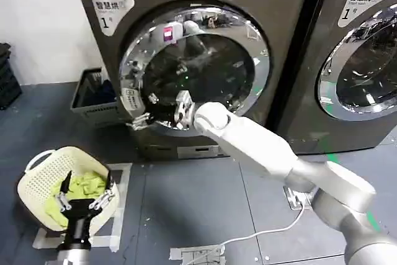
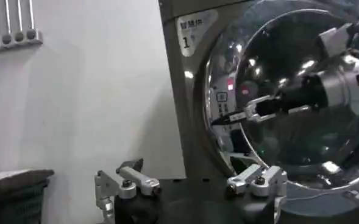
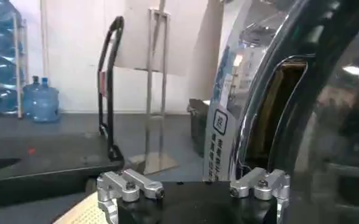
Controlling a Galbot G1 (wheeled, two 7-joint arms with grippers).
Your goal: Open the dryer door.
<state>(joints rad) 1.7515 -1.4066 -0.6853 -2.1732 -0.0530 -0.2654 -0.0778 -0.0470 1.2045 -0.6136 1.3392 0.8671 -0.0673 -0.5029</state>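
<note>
Low on the left, the left gripper (image 1: 85,199) hangs parked over a white basket (image 1: 37,181) of green cloth (image 1: 82,184), its fingers spread apart and holding nothing. Behind the basket, a grey bin (image 1: 87,94) stands against the dryer (image 1: 186,29). At the middle, the dryer door (image 1: 195,66), round with a chrome rim and dark glass, sits in the dryer's front. The right gripper (image 1: 149,116) reaches to the door's lower left rim, by its white sticker (image 1: 130,99); its fingers (image 2: 237,115) stand wide apart at the rim, clamping nothing I can make out. To the right stands a second machine (image 1: 360,48), well apart from the arm.
</note>
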